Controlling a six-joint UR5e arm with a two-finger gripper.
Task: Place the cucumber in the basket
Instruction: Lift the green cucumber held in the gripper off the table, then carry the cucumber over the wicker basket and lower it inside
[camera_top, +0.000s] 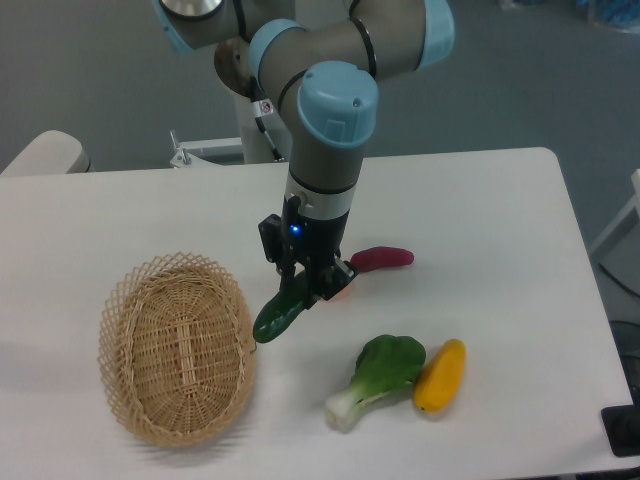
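Cucumber (279, 314) clamped in gripper (305, 288), tilted, lifted near the table's middle, lower end just beside basket (125, 385) rim. Pickup done, judging by the lift; carry leftward and release into basket left. Basket near front left corner. Behind gripper, sweet potato (382, 259). Toward front right, bok choy (378, 377) touching squash (440, 375). Nothing between cucumber and basket.
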